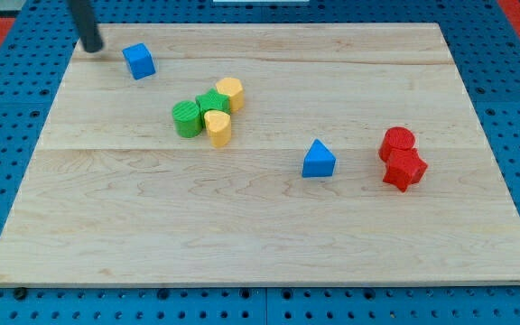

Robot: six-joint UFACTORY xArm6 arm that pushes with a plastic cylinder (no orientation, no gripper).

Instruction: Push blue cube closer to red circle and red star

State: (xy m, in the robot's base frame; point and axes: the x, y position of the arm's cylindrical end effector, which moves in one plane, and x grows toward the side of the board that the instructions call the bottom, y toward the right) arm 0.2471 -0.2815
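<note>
Looking at the camera view, you are seeing my tip (91,47) resting near the board's (242,244) top-left corner, just left of the blue cube (138,60) and apart from it; being a bare rod, it is grasping nothing. The cube is sitting with one corner toward the view's bottom. The yellow hexagon is lying between it and the red circle (397,141) touching the red star (404,169) at right. No writing is showing.

Two blue blocks (139,60), two green (187,118), two yellow (229,93), two red (397,143)
</note>
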